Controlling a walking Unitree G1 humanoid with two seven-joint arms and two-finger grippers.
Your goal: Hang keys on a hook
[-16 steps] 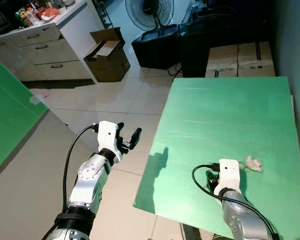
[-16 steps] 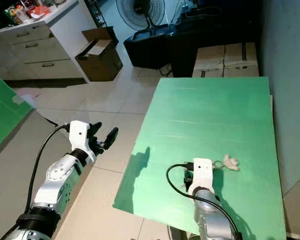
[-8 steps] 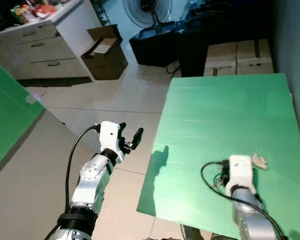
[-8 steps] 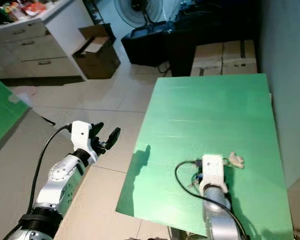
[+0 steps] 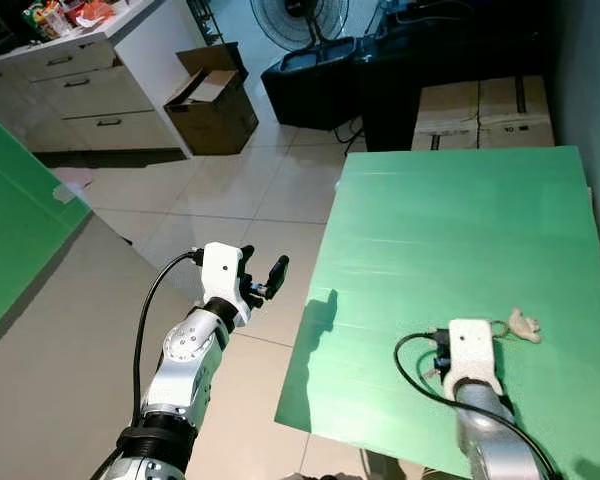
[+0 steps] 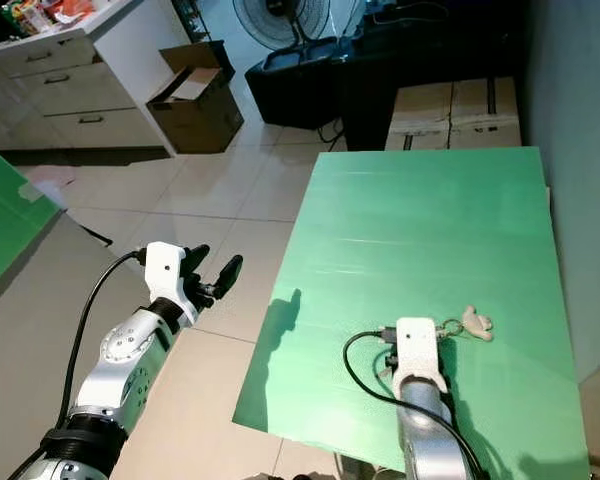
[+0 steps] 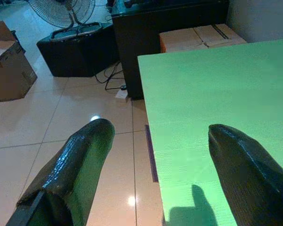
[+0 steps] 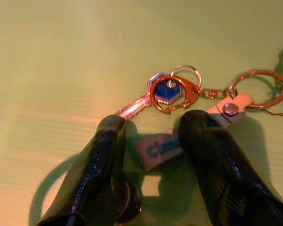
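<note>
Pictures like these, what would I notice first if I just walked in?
The big bright green table, with the right gripper down on it, fingers open around the tag of a bunch of keys. Next, the left gripper hanging open over the tiled floor, with a fan at the back.

Count, items by the right gripper (image 8: pixel 148 136):
- 1 silver key with blue hexagonal head (image 8: pixel 153 95), ahead of the fingertips
- 2 coppery metal rings (image 8: pixel 257 88), ahead
- 1 pale printed tag (image 8: pixel 158 147), between the fingers
- 1 cream-coloured charm (image 5: pixel 523 324), beyond

Beyond the left gripper (image 5: pixel 260 281):
- 1 black standing fan (image 5: pixel 308 22)
- 1 open brown cardboard box (image 5: pixel 215 100)
</note>
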